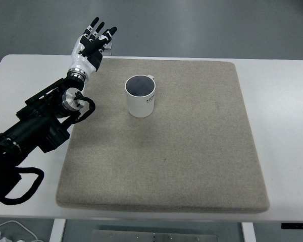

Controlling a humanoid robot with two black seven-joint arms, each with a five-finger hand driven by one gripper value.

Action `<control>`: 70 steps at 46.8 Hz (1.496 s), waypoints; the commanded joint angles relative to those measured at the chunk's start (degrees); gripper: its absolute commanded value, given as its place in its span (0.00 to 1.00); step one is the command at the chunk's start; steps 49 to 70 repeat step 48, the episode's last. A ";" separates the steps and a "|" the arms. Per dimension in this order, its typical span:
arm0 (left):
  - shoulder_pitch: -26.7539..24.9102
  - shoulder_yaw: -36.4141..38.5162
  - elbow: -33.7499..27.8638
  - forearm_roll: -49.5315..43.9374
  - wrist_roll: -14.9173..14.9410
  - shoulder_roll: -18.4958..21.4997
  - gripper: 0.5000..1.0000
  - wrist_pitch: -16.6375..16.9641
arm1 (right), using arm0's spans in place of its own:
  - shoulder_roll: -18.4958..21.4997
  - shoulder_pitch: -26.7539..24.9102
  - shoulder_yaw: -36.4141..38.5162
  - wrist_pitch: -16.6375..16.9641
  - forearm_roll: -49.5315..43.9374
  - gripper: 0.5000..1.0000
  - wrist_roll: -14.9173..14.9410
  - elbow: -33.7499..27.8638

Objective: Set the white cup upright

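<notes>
White cup (140, 96) is sitting on the grey mat (192, 151), toward the mat's far left part, mouth up, so its long axis is already standing vertical. The left hand (90, 45) is hanging above the mat's far left corner, fingers spread wide, holding nothing. Cup's lying off to the hand's right and nearer me, clearly apart. Looks done to me.

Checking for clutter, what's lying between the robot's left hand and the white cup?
Nothing: the head view shows only bare grey mat between the left hand and the upright white cup.
</notes>
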 commanded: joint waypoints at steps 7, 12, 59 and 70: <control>-0.14 -1.52 0.20 -7.64 5.97 -0.36 0.98 -0.92 | 0.00 -0.01 0.00 0.19 0.08 0.86 0.00 0.00; -0.23 -2.05 0.20 -8.61 8.25 -0.18 0.98 -2.07 | 0.00 -0.01 0.00 0.19 0.08 0.86 0.00 0.00; -0.06 -7.23 7.23 -10.02 9.13 0.17 0.98 -11.12 | 0.00 0.07 0.17 0.27 0.08 0.86 0.09 0.09; -0.06 -7.23 7.23 -10.02 9.13 0.17 0.98 -11.12 | 0.00 0.07 0.17 0.27 0.08 0.86 0.09 0.09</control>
